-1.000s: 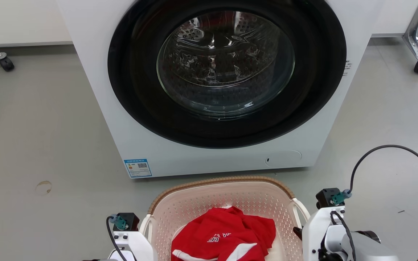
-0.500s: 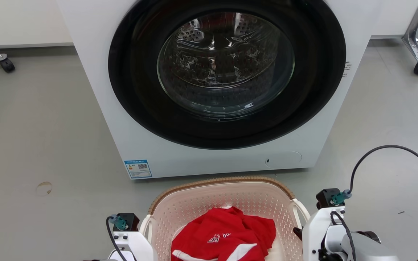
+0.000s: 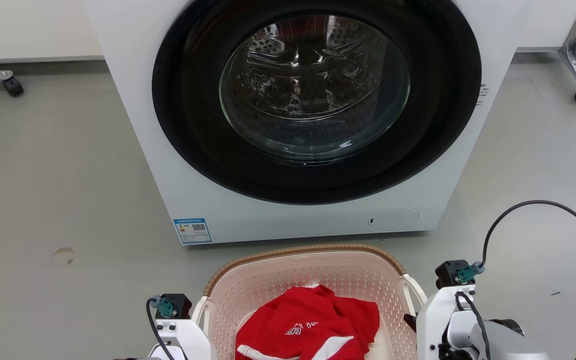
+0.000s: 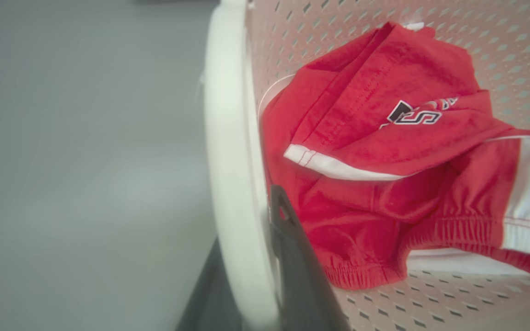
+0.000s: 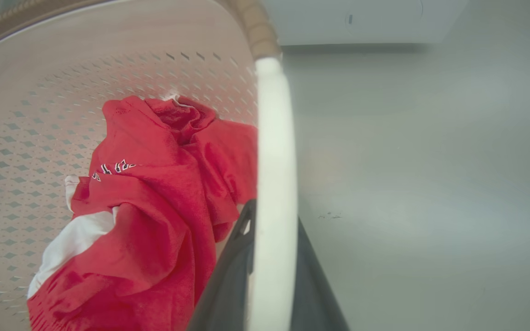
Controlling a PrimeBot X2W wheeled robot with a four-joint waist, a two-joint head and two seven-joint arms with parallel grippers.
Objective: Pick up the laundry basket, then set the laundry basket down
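The worry from here is a lopsided carry. Each hold is only a thin pinch on a smooth white loop, so if one arm rises or sinks ahead of the other, the laundry basket (image 3: 293, 275) could tip, slip through the fingers, or bump its woven rim against the washer (image 3: 138, 100) just beyond it. The red garment (image 3: 313, 320) lies bunched across the middle of the basket. The basket sits right in front of the washer, below its door, between the two arms. The left gripper (image 4: 246, 257) is closed around the left handle (image 4: 228, 138), one dark finger inside the loop and one outside. The right gripper (image 5: 272, 239) clamps the right handle (image 5: 272, 138) the same way. I cannot tell whether the base is clear of the floor (image 3: 43, 175).
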